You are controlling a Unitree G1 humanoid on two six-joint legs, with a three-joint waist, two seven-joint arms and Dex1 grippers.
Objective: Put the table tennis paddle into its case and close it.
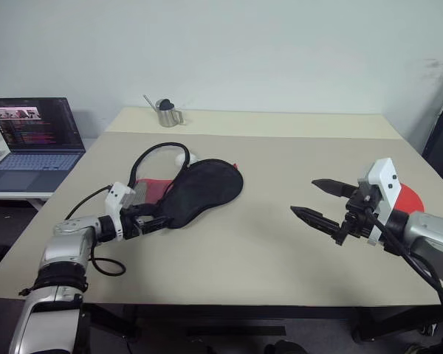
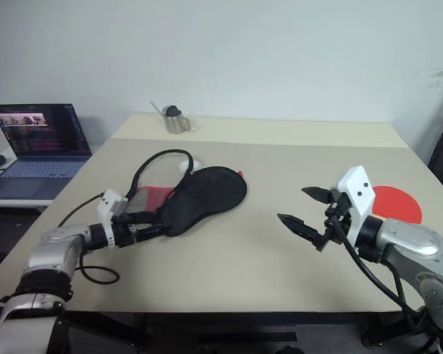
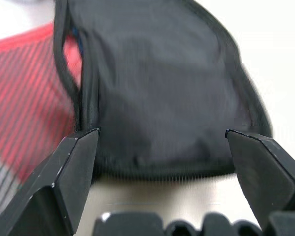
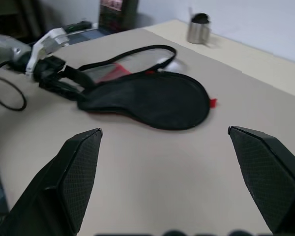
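On the counter, the case lies left of centre, the table tennis paddle at the right edge, a metal pitcher behind; a laptop sits on a side desk, left.

**Beige table and what lies on it**

The table carries the case, black face up, at about ten o'clock from its middle. The paddle lies flat near the three o'clock edge. A metal cup stands at the far side, toward eleven o'clock. A white object sits just beyond the case.
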